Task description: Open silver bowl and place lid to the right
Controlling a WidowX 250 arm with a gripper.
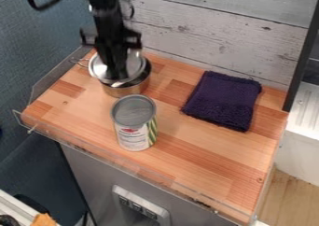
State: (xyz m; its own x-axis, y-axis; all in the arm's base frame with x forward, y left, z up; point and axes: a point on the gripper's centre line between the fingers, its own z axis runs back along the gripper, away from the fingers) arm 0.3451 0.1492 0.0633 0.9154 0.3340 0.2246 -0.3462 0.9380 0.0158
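Gripper [116, 75], one, black: down over the lid; whether it is closed on a knob or released cannot be told. Lid [133, 65], one, silver: off-centre to the left over the bowl [126, 90], whose dark inside is exposed at the right. Judged thin, stiff metal, light, slippery at the rim, likely to swing or clatter; best taken by a central knob, if one is fitted, and raised level. Bowl: judged light enough to be dragged if the lid is caught. Can [133, 126], one, upright, just in front; dark cloth [223, 100], one, folded, at right on the worktop [187, 152]
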